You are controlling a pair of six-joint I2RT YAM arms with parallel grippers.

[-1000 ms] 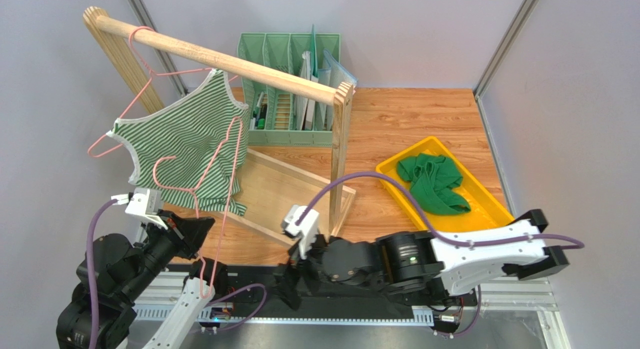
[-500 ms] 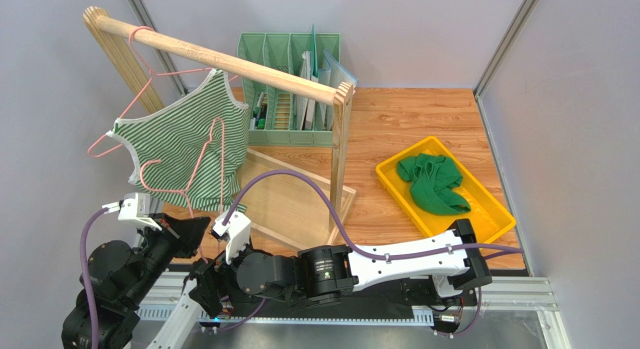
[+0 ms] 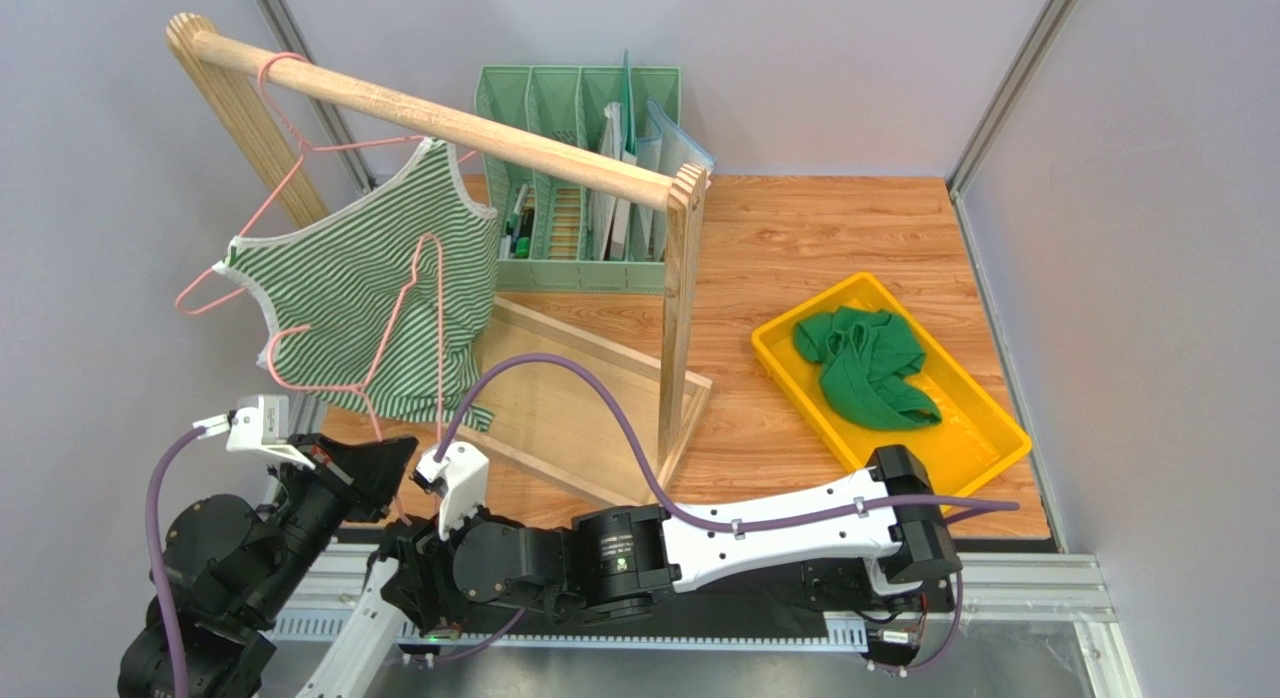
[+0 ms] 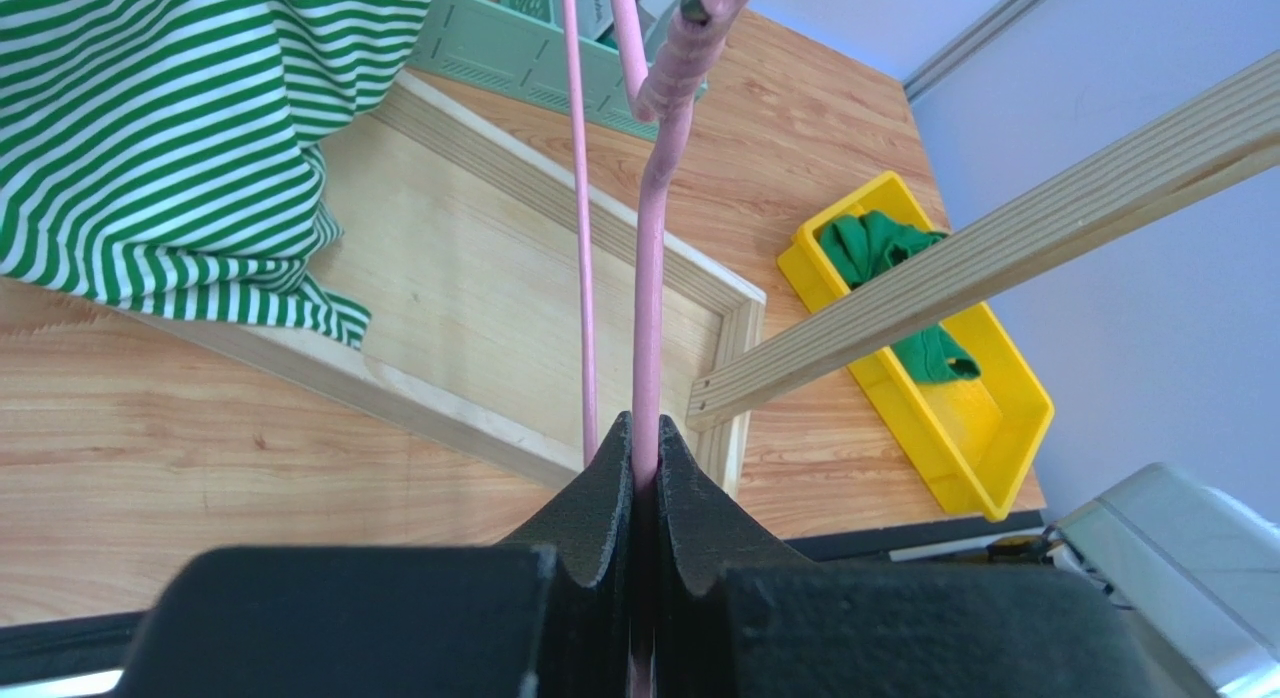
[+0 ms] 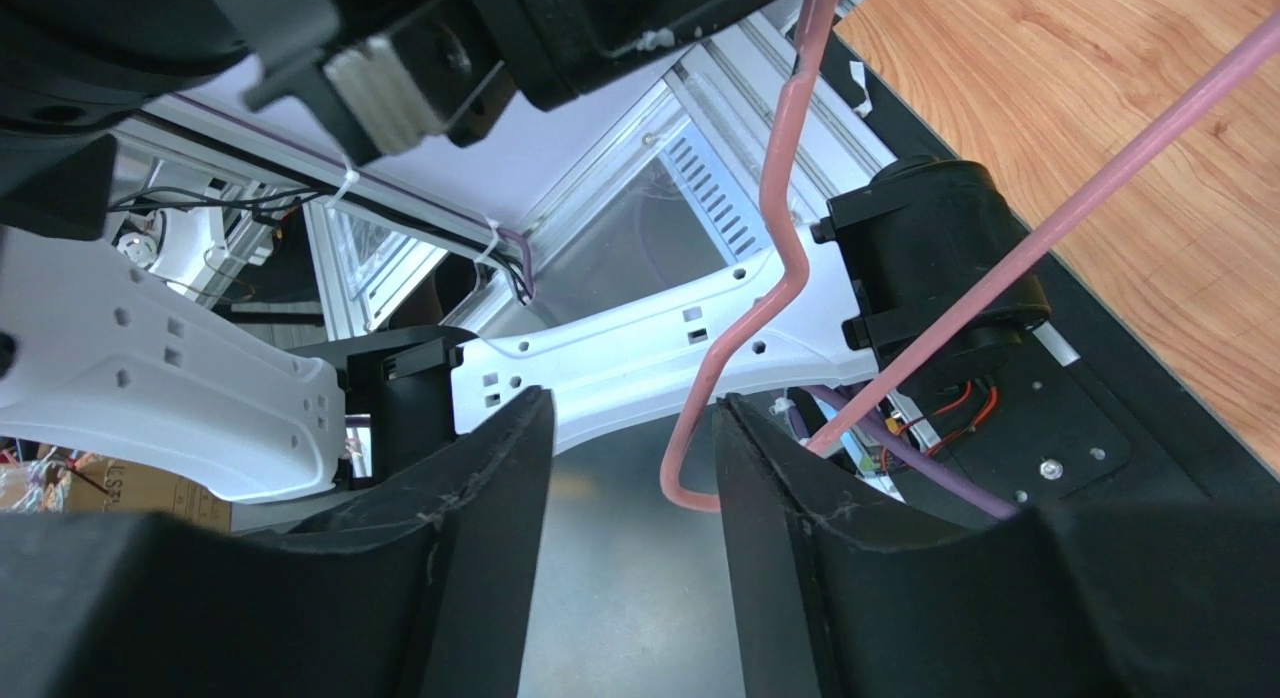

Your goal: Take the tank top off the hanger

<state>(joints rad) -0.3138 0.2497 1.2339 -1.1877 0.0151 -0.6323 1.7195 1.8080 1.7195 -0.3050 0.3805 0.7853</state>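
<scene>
So the left gripper (image 4: pixel 643 473) is pinching the pink hanger (image 4: pixel 652 278) wire, and the right gripper (image 5: pixel 631 428) has its jaws apart with a shoulder end (image 5: pixel 688 503) of that hanger just past them, so a sloppy close could flick that thin wire away; the striped tank top (image 4: pixel 150 128), up-left of the left gripper, hangs on another hanger.

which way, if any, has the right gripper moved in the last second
Yes, leftward. In the top view the right gripper was below the rack post; now it is well left of it, beside the left gripper.
</scene>
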